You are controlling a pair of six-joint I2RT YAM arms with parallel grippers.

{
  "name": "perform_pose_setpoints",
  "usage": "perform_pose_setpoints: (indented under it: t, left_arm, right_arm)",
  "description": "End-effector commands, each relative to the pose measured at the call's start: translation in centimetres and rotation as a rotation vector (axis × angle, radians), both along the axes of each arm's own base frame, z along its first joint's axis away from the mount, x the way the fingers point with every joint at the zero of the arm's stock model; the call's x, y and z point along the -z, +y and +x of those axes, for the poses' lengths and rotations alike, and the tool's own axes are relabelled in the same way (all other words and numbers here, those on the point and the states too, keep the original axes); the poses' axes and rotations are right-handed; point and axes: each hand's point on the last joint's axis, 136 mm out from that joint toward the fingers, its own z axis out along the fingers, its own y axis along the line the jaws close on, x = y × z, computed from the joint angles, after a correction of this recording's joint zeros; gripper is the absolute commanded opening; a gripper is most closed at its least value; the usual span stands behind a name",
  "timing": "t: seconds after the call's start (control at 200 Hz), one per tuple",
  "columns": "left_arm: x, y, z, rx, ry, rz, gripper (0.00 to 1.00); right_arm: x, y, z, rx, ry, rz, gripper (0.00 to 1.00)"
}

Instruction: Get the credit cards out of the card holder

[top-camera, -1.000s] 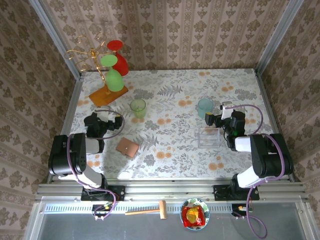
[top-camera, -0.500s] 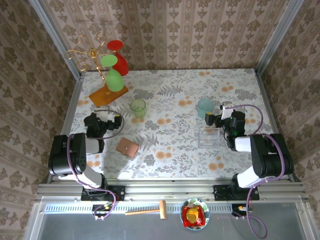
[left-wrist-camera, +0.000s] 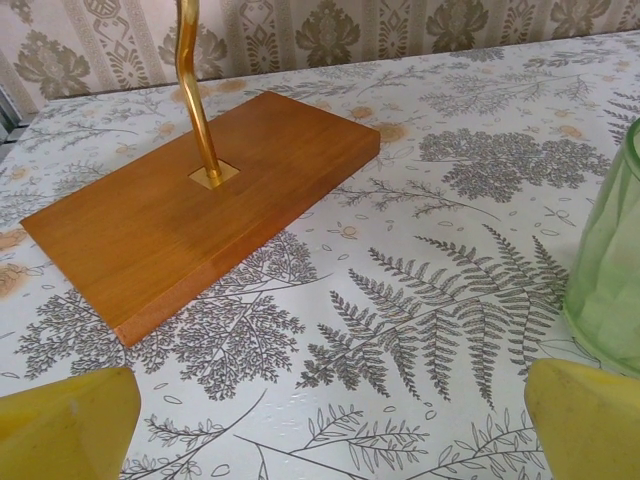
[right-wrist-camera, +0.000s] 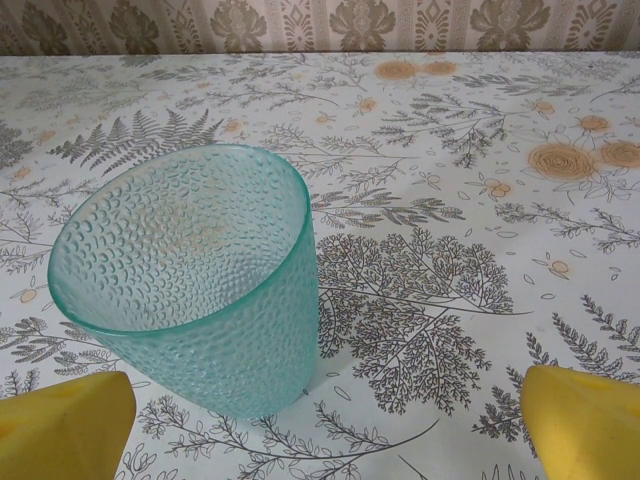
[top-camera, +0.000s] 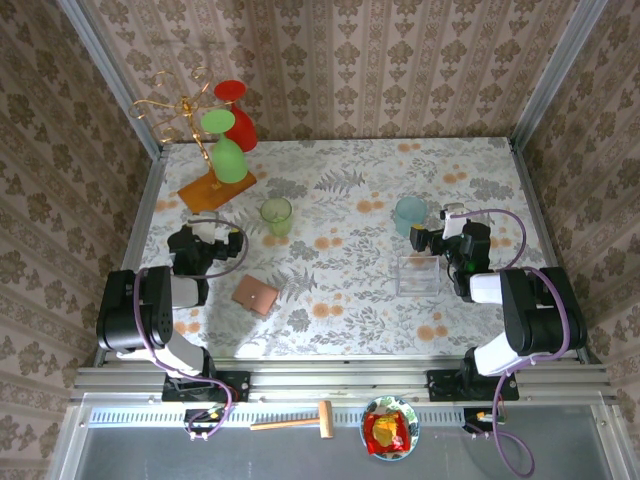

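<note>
Tan card holder (top-camera: 255, 294), teal cup (right-wrist-camera: 190, 275), floral tbl (top-camera: 340, 200).

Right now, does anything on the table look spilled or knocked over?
Nothing stands out. The green cup and the teal cup both stand upright and nothing is spilled. The card holder lies flat on the left side of the table, just turned at a slant to its near edge.

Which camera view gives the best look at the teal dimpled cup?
The right wrist view: the teal cup is close and large there, with its dimpled wall and open rim clear. The top external view gives it small, from above, on the right half of the table.
</note>
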Motion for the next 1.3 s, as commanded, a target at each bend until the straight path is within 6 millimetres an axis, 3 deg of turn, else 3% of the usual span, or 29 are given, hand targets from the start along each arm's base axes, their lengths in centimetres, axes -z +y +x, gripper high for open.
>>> perform_pose_setpoints:
  t: [0.0, 0.28, 0.71, 0.965, 1.295]
  left_arm:
    - [-1.2, 0.7, -0.2, -0.038, -0.03, -0.012, 1.0]
    - [-2.6, 0.7, -0.6, -0.039, -0.029, -0.01, 1.0]
    - [-5.6, 1.3, -1.4, -0.13, 0.013, -0.029, 1.0]
    - [-8.1, 2.7, -3.6, -0.252, 0.056, -0.133, 1.0]
    - [-11.1, 1.4, -7.6, -0.217, 0.139, -0.23, 1.0]
  right_arm:
    - [-0.8, 0.0, 0.1, -0.006, -0.021, -0.015, 1.0]
    - [-1.1, -0.1, -0.2, 0.012, -0.033, -0.028, 1.0]
    - [-3.8, 0.4, -1.7, -0.007, 0.062, -0.027, 1.0]
    - [-4.6, -0.2, -4.2, 0.064, 0.216, 0.041, 1.0]
    - [-4.9, -0.8, -7.9, 0.167, 0.395, 0.137, 1.0]
